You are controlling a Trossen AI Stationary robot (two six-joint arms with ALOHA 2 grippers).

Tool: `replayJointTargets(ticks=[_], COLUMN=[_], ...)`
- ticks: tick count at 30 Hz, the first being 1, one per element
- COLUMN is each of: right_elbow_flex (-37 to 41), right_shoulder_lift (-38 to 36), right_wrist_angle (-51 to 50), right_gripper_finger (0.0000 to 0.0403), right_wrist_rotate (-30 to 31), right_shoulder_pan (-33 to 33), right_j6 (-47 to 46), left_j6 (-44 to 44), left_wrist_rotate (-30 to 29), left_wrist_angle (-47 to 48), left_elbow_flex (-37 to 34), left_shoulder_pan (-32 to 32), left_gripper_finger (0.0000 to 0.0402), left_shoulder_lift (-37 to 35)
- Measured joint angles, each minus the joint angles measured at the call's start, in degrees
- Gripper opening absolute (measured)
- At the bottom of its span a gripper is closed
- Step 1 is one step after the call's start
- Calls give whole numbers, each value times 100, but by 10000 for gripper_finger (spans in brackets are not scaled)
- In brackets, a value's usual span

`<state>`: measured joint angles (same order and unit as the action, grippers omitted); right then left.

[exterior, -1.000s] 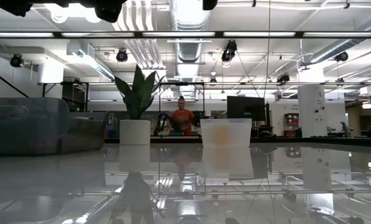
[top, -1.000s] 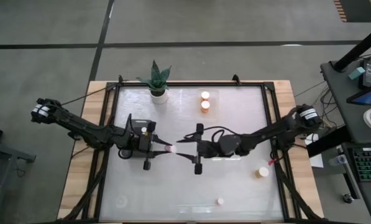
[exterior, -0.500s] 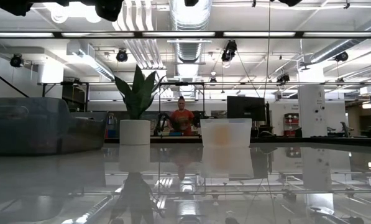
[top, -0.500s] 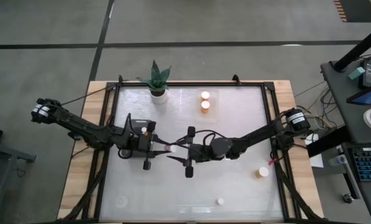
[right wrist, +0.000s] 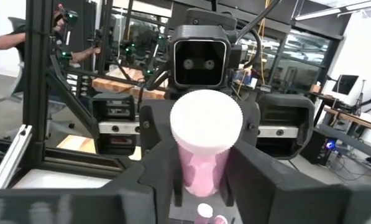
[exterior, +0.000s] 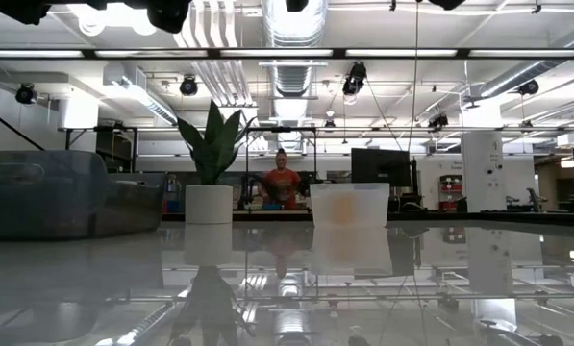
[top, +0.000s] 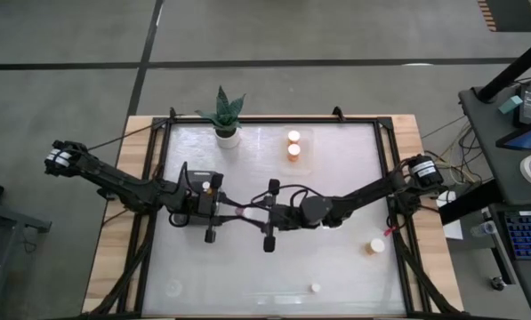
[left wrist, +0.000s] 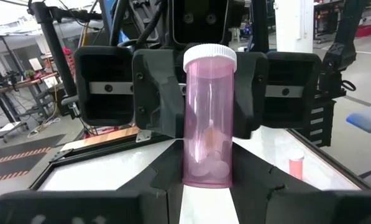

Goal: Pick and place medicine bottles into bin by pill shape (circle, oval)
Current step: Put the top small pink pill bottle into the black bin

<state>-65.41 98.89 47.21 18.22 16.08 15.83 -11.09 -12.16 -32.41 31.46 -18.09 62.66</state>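
Observation:
A pinkish medicine bottle point(left wrist: 208, 124) with a white cap point(right wrist: 207, 118) lies level in the air over the table's middle point(top: 245, 212), with its cap toward the table's right. It has a few pale pills inside. My left gripper point(top: 234, 212) is shut on its bottom end. My right gripper point(top: 258, 213) faces it from the right and is closing on its cap end. Two orange bottles point(top: 293, 144) stand in the clear tray point(exterior: 349, 204) at the far side. The dark bin shows in the high view. My left gripper pinches the bottle's bottom end point(left wrist: 207, 177) between its two fingers. The fingers lie level, coming from the table's left, along the bottle. The bottle is level and clear of the table. My right gripper has its two fingers point(left wrist: 163, 93) at the bottle's sides just below the cap point(right wrist: 201, 165). It comes level from the table's right, along the bottle and opposite my left gripper. The cap faces its wrist camera.
An orange bottle point(top: 375, 246) stands near the table's right edge. A small white cap point(top: 316, 287) lies near the front edge. The white pot with the green plant point(top: 227, 133) stands at the far left. A person point(exterior: 283, 185) stands in the room beyond the table.
My right gripper has gone toward the table's left, up to my left gripper, and its fingers now stand around the bottle's cap end. My left gripper and the bottle have kept still.

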Motion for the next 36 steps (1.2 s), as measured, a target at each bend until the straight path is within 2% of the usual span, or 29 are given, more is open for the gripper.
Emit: replayJointTargets(ticks=[5,9,16,19,23,29,31,36], right_elbow_flex=[0,0,2,2,-24,-332,-383,-387], right_shoulder_lift=[0,0,-67,-236,-575,-782,-781,-758], right_wrist_angle=[-38,-58,-435,-1078,-2532,-4709,-5025,-5043], right_gripper_finger=[93,86,91,91,91,91,91,91], right_wrist_rotate=[3,2,-10,196,323,367,425,439], right_shoulder_pan=[0,0,0,7,-36,-158,-169,-173], right_j6=[31,51,-120,-290,-907,-1890,-1988,-2039], left_j6=[151,168,174,177,181,174,172,126], left_wrist_rotate=[-1,-2,-9,-27,-22,-25,-24,-28], left_wrist_angle=[7,15,126,351,488,333,64,-504], left_elbow_flex=[0,0,-2,-2,-7,-4,-4,137], left_shoulder_pan=[0,0,2,4,2,12,45,247], left_gripper_finger=[88,92,141,168,193,200,201,201], left_shoulder_lift=[0,2,4,4,-3,38,195,829])
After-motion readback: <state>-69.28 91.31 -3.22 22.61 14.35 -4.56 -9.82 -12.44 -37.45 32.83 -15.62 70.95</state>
